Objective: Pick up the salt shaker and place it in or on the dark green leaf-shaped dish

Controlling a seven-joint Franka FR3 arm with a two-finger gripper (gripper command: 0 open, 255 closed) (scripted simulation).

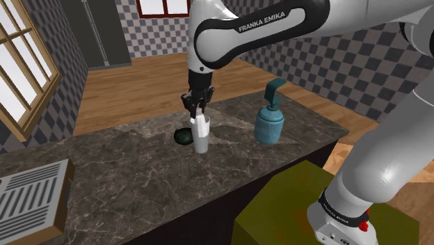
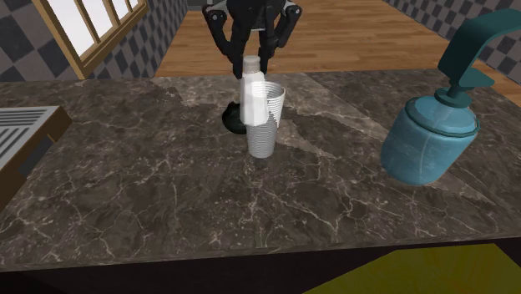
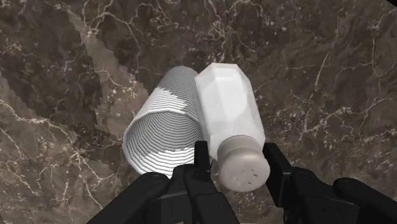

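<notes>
**Item 1.** All-black two-finger pincer (image 1: 198,104) (image 2: 250,60) (image 3: 240,164), on the white Franka arm (image 1: 264,28). I read it as closed narrowly on a held object, with one finger (image 3: 202,159) on each side of the shaker's cap. It points down at the bench.

**Item 2.** White faceted salt shaker with a grey perforated cap (image 1: 202,125) (image 2: 252,96) (image 3: 229,114). It is clasped at the cap end and hangs roughly upright, with its base clear of the bench top. It sits close against the rim of the cup, and I cannot tell whether the two touch.

**Item 3.** Dark green leaf-shaped dish (image 1: 183,136) (image 2: 231,125). It lies flat on the bench just beside the cup, on the shoulder view's left of it. In the second exterior view the cup and shaker partly hide it. The shaker hangs near it and higher, not resting on it.

**Item 4.** White ribbed cup (image 1: 202,144) (image 2: 264,134) (image 3: 162,137). It stands upright on the bench with its mouth open.

**Item 5.** Teal pump-top soap dispenser (image 1: 268,122) (image 2: 430,142). It stands upright, well apart from the cup, on the shoulder view's right.

**Item 6.** Dark veined stone bench (image 1: 125,174) (image 2: 167,200) (image 3: 318,76). It carries the dish, the cup and the soap dispenser.

**Item 7.** Grey slatted tray in a wooden frame (image 1: 31,198) (image 2: 21,134). It sits at the bench's end, at the shoulder view's lower left.

**Item 8.** Olive-green box stand (image 1: 292,209). It is at the shoulder view's lower right, under the arm's base.
</notes>
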